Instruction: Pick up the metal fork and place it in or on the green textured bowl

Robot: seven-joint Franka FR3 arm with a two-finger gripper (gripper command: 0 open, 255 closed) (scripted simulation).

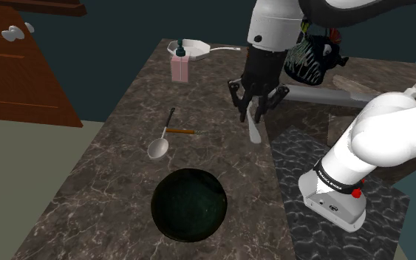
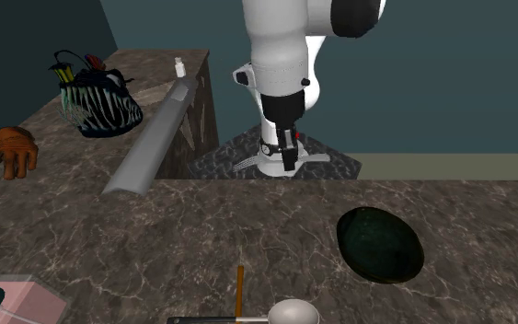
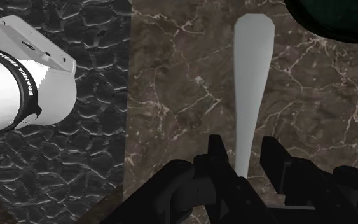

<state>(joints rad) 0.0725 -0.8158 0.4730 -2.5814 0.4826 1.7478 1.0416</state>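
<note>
Gripper [image 3: 244, 153], foreground: its fingers [image 3: 274, 162] stand moderately apart, one on each side of the fork [image 3: 250, 76]. A thin strip of counter [image 3: 177, 95] shows between each finger and the metal, but read the fork as clasped, not merely straddled.

Fork: pale grey. Its long axis runs from the gripper toward the dark bowl [image 3: 336, 19], with the broad handle end nearer the bowl and the narrow neck between the fingers. The fingers therefore close across the neck, not along it.

In the shoulder view the fork [image 1: 255, 131] lies well apart from the bowl [image 1: 189, 204], up and to the right of it, under the gripper [image 1: 256, 103].

Hidden: the hand covers the tines, and the frame edge cuts off the bowl in the wrist view. You can still tell from the second exterior view that the fork is held up off the counter.
</note>
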